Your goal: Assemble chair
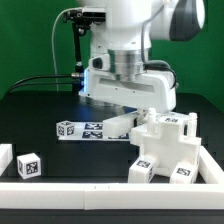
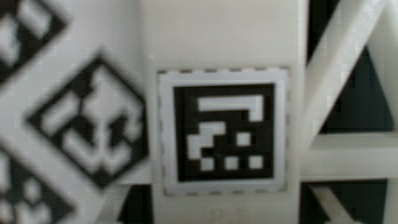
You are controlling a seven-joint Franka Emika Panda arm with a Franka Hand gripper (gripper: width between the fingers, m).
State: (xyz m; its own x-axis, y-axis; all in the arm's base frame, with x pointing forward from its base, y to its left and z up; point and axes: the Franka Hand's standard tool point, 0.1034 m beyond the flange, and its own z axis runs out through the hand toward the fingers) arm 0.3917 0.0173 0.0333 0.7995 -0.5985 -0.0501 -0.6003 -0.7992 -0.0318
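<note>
Gripper (image 1: 138, 112): I cannot tell how wide the jaws stand.
Chair (image 1: 170, 146): just right of the gripper in the exterior view, tagged bar (image 2: 222, 125) nearest.

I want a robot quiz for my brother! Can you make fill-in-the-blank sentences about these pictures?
The table is coloured ___. The backdrop behind the arm is ___. The chair parts are ___. The small cube sits toward the exterior view's ___ of the chair.
Missing words: black, green, white, left.
</note>
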